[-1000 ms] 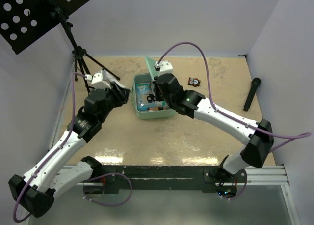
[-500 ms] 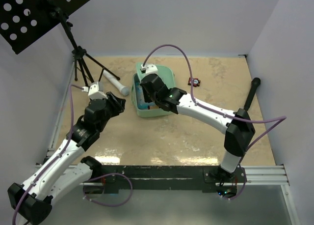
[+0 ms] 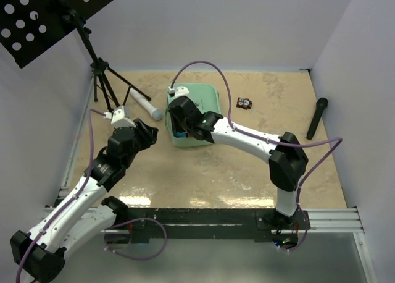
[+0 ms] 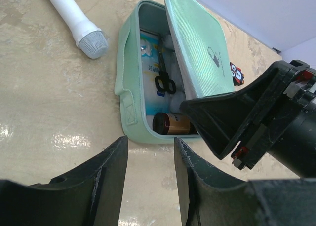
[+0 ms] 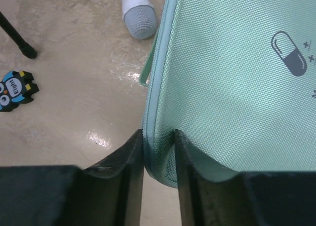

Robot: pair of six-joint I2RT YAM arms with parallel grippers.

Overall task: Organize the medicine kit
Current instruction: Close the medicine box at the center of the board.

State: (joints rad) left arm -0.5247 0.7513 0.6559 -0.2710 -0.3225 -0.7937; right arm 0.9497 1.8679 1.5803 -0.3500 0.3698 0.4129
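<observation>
Here, lid edge of medicine kit (image 5: 222,97), pinched between right fingers (image 5: 123,171)

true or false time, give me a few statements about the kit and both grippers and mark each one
1. The medicine kit is zipped fully shut. False: its lid stands partly raised, and the contents show.
2. The jaws of the right gripper pinch the lid's edge. True.
3. The left gripper holds the white microphone. False: its jaws are open and empty, and the microphone lies on the table beside the kit.
4. Black scissors lie inside the kit. True.
</observation>
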